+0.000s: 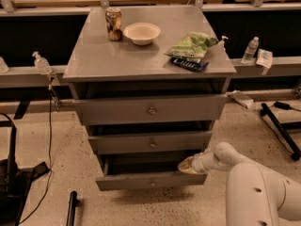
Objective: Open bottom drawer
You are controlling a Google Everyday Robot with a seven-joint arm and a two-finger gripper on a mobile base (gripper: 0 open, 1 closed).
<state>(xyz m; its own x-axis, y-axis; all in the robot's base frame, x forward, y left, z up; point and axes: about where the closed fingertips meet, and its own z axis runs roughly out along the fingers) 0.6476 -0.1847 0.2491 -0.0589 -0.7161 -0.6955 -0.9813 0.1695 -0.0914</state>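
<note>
Dim, warm light from above leaves a soft sheen near the left edge of the cabinet top (101, 55). Shadow fills the bottom drawer (122, 181) beside the gripper (187, 165), below the front right corner.

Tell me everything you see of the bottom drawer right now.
The bottom drawer is the lowest in the cabinet: a shallow, flat grey front, metal-looking, with a small round centre knob. It stands partly pulled out, its inside dark. The gripper sits at its right end, seemingly touching the front's top edge.
</note>
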